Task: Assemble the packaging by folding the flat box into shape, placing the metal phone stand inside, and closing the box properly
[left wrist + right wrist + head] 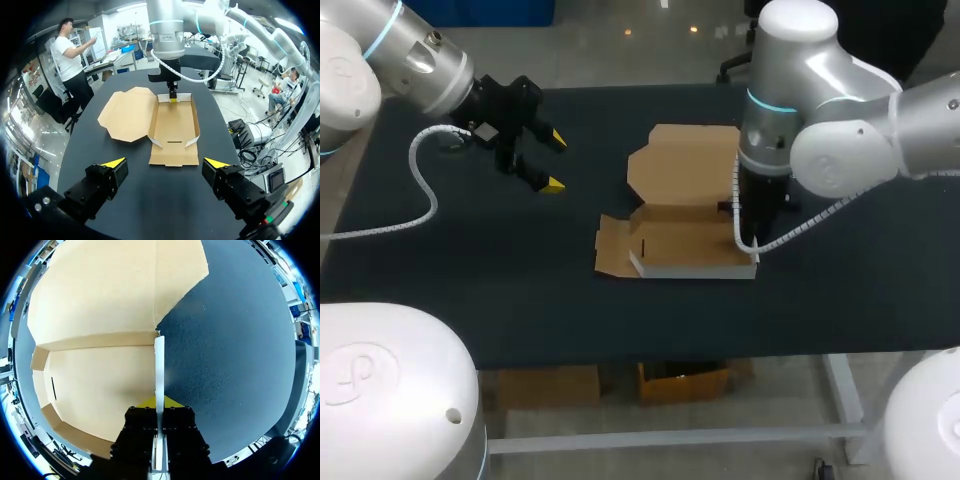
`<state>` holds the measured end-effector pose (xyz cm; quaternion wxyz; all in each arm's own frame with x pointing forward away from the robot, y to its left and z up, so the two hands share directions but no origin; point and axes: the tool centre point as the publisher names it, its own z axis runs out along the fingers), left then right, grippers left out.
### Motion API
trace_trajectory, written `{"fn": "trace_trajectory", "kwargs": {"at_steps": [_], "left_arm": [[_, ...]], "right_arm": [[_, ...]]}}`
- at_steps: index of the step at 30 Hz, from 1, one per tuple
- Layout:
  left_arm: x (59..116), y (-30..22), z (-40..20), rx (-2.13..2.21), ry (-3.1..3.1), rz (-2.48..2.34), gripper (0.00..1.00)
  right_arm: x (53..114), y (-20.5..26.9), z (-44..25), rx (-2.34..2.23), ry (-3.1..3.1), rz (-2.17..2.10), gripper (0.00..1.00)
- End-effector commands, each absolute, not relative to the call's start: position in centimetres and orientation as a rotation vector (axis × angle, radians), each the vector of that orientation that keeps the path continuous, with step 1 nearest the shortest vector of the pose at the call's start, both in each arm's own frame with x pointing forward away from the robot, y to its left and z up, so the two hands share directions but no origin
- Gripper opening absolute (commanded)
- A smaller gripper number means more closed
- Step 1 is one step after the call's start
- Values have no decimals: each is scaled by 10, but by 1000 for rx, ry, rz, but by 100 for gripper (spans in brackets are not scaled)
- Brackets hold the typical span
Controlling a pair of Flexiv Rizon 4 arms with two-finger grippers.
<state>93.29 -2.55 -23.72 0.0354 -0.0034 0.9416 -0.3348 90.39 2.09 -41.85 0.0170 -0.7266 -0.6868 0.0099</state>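
Right gripper clenched on cardboard box's side wall | left gripper released, well apart from box, my left | I see box mid-table, lid lying open

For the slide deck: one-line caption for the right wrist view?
Right fingers pinch the upright side wall of the half-folded cardboard box, black table on the other side.

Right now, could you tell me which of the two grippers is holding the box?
The right gripper: it is shut on the raised side wall of the box. The left gripper hangs open, apart from the box.
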Motion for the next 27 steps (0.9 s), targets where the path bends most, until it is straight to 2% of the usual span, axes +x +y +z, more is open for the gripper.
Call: {"fn": "trace_trajectory", "kwargs": {"at_steps": [1,11,27], "left_arm": [[934,-25,-237,-9,2897,-1026,100],[934,-25,-237,-9,2897,-1026,100],[934,-25,-237,-9,2897,-1026,100]], "right_arm": [[908,24,-418,-2240,-2155,63,0],[909,24,-421,-2190,-2203,158,0],[910,15,-419,-2358,-2144,446,0]]}}
